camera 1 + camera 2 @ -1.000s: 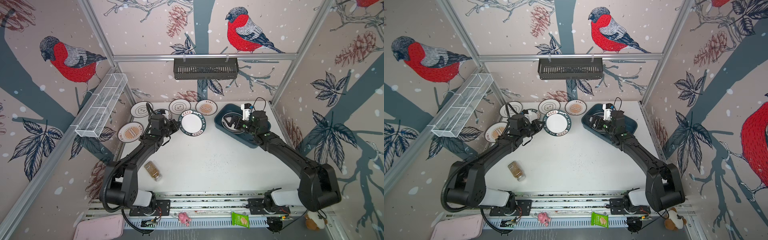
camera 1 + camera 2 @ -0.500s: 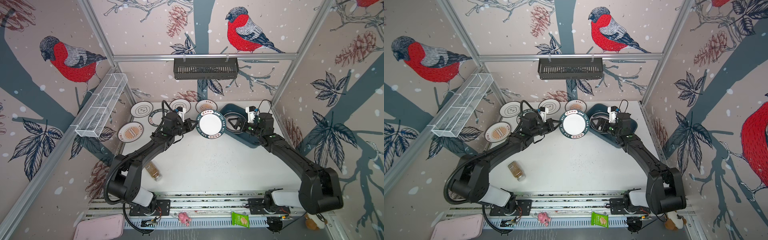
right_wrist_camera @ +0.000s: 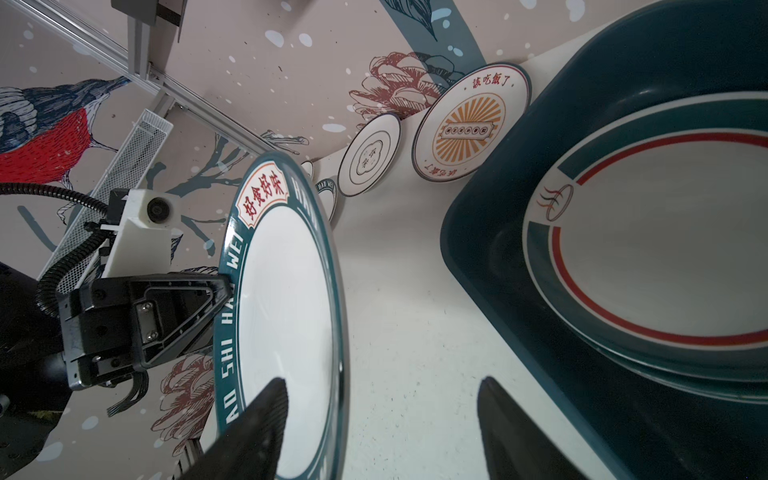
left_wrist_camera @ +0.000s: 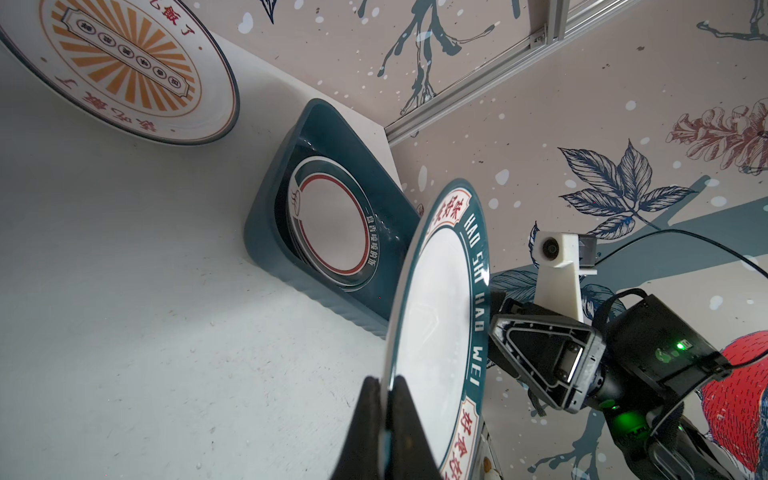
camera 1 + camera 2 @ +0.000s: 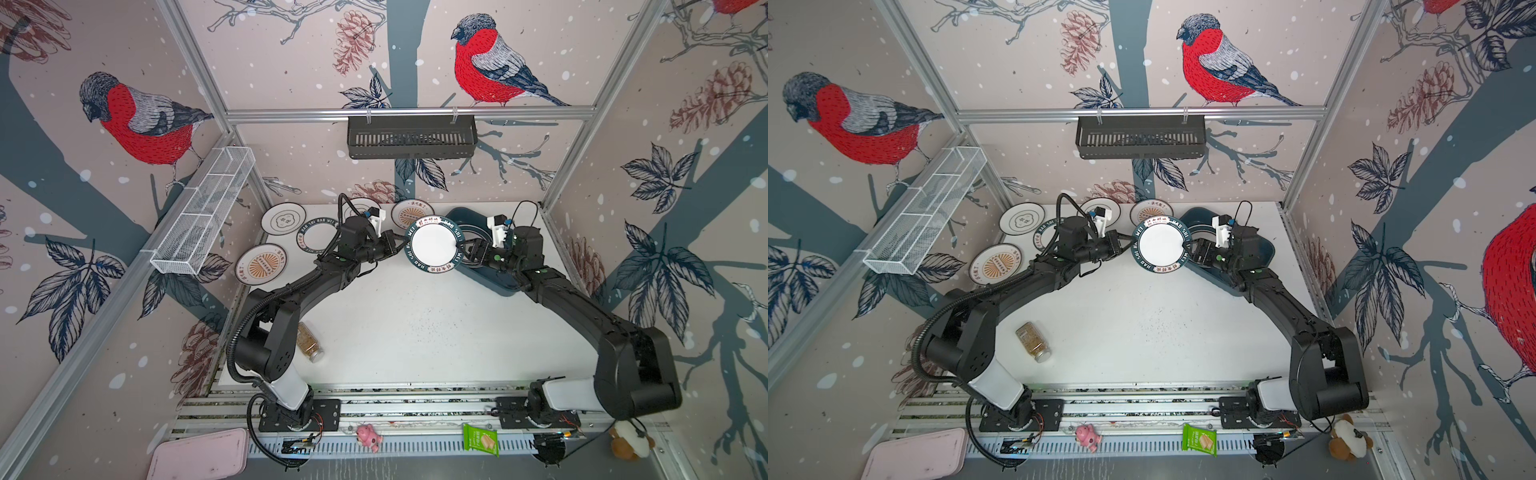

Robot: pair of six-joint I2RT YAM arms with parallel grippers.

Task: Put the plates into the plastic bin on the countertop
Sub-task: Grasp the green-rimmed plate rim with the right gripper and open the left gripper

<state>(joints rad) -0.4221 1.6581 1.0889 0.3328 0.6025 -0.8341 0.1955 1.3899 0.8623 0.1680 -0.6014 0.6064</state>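
The left end effector (image 4: 386, 386) is pinching the rim of a glossy round plate (image 5: 434, 245) with a dark green lettered border. It is holding the plate above the speckled white desk (image 5: 415, 324), just beside the smooth teal plastic bin (image 4: 266, 232), where a red-ringed plate (image 4: 332, 224) is lying. The right end effector (image 3: 382, 381) is standing spread around the held plate's opposite rim. A sunburst plate (image 5: 261, 265) and a jar (image 5: 309, 343) are lying on the desk.

In both top views, the right arm (image 5: 561, 293) and lifted green-rimmed white plate (image 5: 434, 249) hide much of the dark teal plastic bin (image 5: 463, 214) at one o'clock; plates stacked inside (image 4: 332, 224) cannot be counted.
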